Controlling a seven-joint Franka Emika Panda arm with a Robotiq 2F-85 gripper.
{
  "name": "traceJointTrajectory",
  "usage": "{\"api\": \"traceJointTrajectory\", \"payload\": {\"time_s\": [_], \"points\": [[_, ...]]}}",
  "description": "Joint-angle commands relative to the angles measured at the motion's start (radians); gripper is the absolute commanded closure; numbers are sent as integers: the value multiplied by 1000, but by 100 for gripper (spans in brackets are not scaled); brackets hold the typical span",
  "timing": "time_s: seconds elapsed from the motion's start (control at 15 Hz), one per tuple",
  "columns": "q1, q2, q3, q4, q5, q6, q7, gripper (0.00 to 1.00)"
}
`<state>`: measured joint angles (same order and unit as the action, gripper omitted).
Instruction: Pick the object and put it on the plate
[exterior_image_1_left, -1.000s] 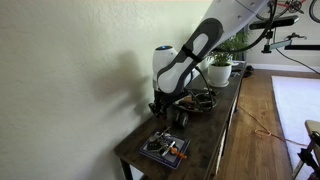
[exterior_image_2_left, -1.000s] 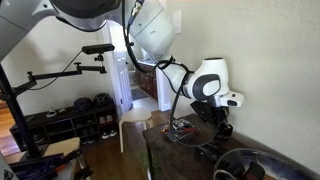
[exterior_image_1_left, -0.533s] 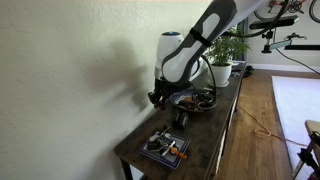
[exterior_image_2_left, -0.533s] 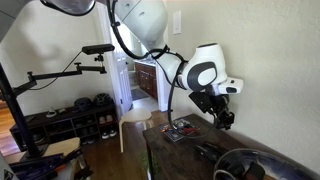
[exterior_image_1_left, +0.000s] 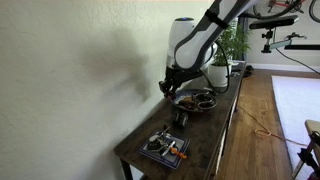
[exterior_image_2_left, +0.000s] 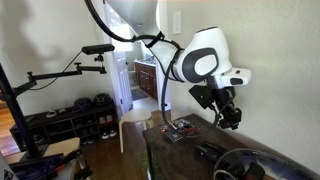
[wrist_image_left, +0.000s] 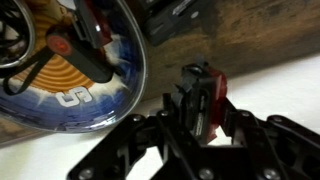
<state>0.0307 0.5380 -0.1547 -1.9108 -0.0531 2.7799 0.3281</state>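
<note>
Nearest, well short of the plate (wrist_image_left: 85, 75): square grey tray (exterior_image_1_left: 163, 147), orange item, dark wooden table (exterior_image_1_left: 205, 125) | beside plate's glossy round rim: gripper (exterior_image_1_left: 169, 91) aloft, jaws clenched on small red-and-black object (wrist_image_left: 200, 93) | beyond plate: white pot (exterior_image_1_left: 218, 73)

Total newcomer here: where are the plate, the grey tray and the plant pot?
Plate (exterior_image_1_left: 196, 108): in an exterior view, on its near rim.
Tray (exterior_image_1_left: 148, 150): in an exterior view, on its left edge.
Pot (exterior_image_1_left: 219, 74): in an exterior view, on its white side.
</note>
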Motion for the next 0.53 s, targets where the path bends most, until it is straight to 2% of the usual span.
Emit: {"api": "traceJointTrajectory", "payload": {"time_s": [0.0, 0.47], "points": [[24, -73, -68, -92, -26, 38, 19, 80], [-1, -40, -125, -84, -13, 41, 26, 80]]}}
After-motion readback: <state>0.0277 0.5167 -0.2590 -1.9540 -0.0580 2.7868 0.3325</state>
